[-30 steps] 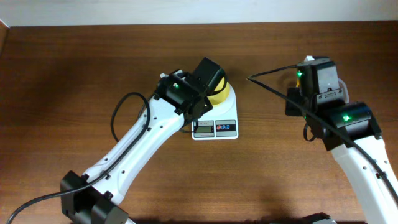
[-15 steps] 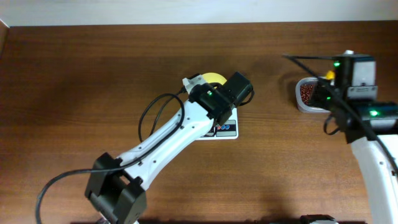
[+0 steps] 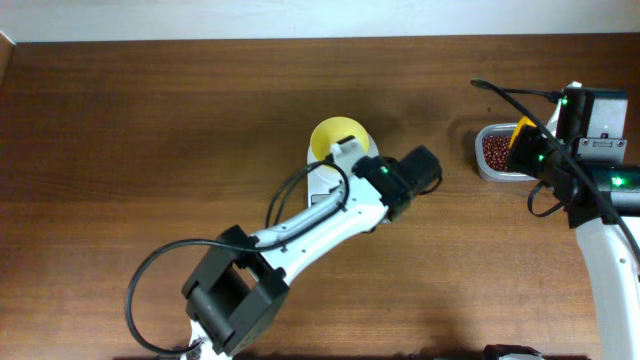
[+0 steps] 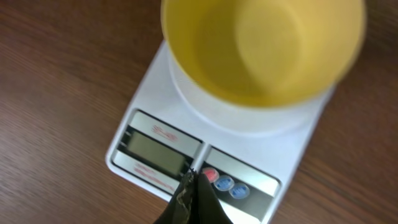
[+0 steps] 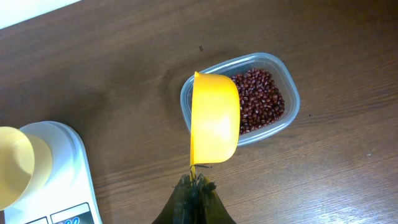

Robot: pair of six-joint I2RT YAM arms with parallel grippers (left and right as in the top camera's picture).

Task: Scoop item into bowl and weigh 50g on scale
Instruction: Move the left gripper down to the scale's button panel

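Table [image 3: 150,150]: dark brown, fine wood grain.
Bowl [image 4: 261,50], upper centre of the left wrist view: pale yellow, plain.
Scale [image 4: 155,102]: white body, grey display [image 4: 155,151], one red button [image 4: 210,175], two blue buttons [image 4: 225,183].
Scoop [image 5: 214,124]: deeper orange-yellow, no pattern.
Beans [image 5: 261,99]: dark red-brown.
Tub [image 5: 249,57]: clear plastic.
Left arm [image 3: 330,215] and right arm [image 3: 600,250]: white links, black joints, green lights [image 3: 617,181].
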